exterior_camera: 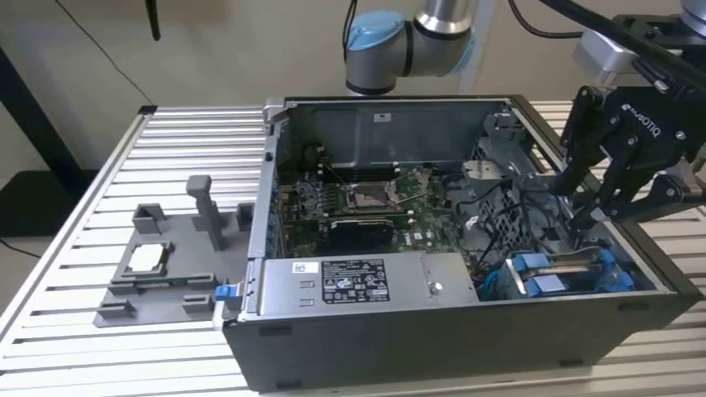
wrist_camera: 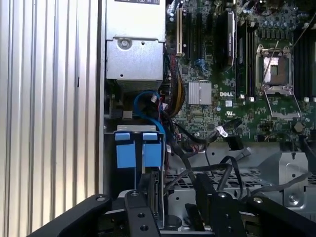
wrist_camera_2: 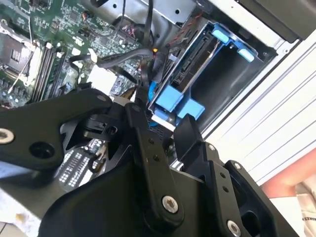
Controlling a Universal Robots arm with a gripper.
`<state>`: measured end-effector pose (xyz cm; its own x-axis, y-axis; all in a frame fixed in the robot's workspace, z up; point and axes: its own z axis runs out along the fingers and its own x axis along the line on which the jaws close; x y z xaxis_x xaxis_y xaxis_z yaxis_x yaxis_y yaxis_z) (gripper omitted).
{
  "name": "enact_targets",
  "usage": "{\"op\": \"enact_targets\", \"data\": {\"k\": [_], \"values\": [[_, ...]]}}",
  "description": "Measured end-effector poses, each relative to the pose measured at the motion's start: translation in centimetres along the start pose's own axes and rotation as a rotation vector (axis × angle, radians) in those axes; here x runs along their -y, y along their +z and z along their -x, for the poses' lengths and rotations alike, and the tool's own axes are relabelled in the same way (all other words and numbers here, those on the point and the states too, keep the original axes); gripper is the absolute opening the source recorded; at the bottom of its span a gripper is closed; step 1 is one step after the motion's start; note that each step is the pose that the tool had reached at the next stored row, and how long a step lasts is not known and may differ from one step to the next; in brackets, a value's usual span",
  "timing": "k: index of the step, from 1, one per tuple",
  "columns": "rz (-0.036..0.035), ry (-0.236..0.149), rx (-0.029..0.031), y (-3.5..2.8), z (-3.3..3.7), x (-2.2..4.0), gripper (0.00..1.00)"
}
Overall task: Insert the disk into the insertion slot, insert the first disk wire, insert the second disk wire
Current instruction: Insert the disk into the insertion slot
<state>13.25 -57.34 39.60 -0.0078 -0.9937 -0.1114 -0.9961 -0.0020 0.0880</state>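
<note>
Already the disk point(wrist_camera: 139, 150) sat seated in the insertion slot point(wrist_camera_2: 222, 84), its blue carrier tabs showing at the corner of the open computer case point(exterior_camera: 441, 339) nearest the exterior view's right, so by my reading the first step was done. A blue cable point(wrist_camera: 143, 98) looped just beside the carrier, with black wires point(wrist_camera: 217, 168) trailing over the perforated cage. Whether either was plugged into the disk I could not tell, and I judged both wire steps as left to do. The gripper point(wrist_camera: 175, 180) hung low over the disk's end with its fingers point(wrist_camera: 202, 190) spread apart and nothing visibly clamped between them. Farther out lay the green motherboard point(exterior_camera: 364, 198). Writing was present in several spots: a white printed label point(exterior_camera: 353, 281) on the power supply's side, a small white sticker on the case's back wall, and pale lettering on the gripper's black body. The case stood on a slatted metal table point(exterior_camera: 188, 149), near a grey fixture point(exterior_camera: 165, 273).
</note>
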Motion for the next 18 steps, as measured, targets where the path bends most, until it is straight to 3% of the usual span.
{"op": "enact_targets", "data": {"k": [2,3,6,8,12,16,18], "values": [[-0.0004,0.000,0.0014,-0.05,0.00,0.00,0.49],[-0.0019,-0.001,0.0055,-0.04,0.00,0.00,0.49],[-0.0131,-0.004,0.0244,-0.05,0.00,-0.01,0.49],[-0.0259,-0.006,0.0395,-0.05,0.00,-0.01,0.49],[-0.0632,-0.015,0.0853,-0.05,0.00,-0.03,0.49],[-0.0932,-0.023,0.1378,-0.05,0.00,-0.04,0.49],[-0.1070,-0.026,0.1580,-0.05,0.00,-0.05,0.49]]}}
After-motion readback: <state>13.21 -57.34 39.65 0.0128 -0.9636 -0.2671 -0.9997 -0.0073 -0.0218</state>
